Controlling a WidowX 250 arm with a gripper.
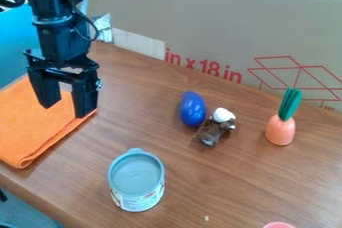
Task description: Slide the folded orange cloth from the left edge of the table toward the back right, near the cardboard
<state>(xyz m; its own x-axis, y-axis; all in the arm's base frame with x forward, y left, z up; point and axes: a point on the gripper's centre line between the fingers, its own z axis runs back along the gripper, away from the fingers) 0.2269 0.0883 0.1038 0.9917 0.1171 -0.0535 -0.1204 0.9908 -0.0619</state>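
**Spread fingers over an orange cloth at the table's left**

An orange cloth [30, 129] lies folded at the left of the brown wooden table [220, 182], its layered edge toward the near side and a rounded fold at its near corner. Over its right part hangs the black gripper [65, 109], pointing down, its two fingers set well apart and released, with cloth visible in the gap. Whether the fingertips touch the fabric, I cannot tell.

To the right of the cloth and nearer stands an upright can [137, 174] with a grey lid and a pale, printed side. Farther off, around the middle of the table, a glossy blue egg-shaped object [192, 108] rests just beside a small brown item [211, 132] with a rounded white part at its far end; what that item is, I cannot tell.

Well to the right of this pair, an orange toy carrot [280, 129] stands with its green top up, leaning slightly right. A pink rounded thing [278, 225] is cut off at the near edge of the view, right of centre. Along the far side runs a cardboard panel [200, 17] with red lettering and a red line drawing.
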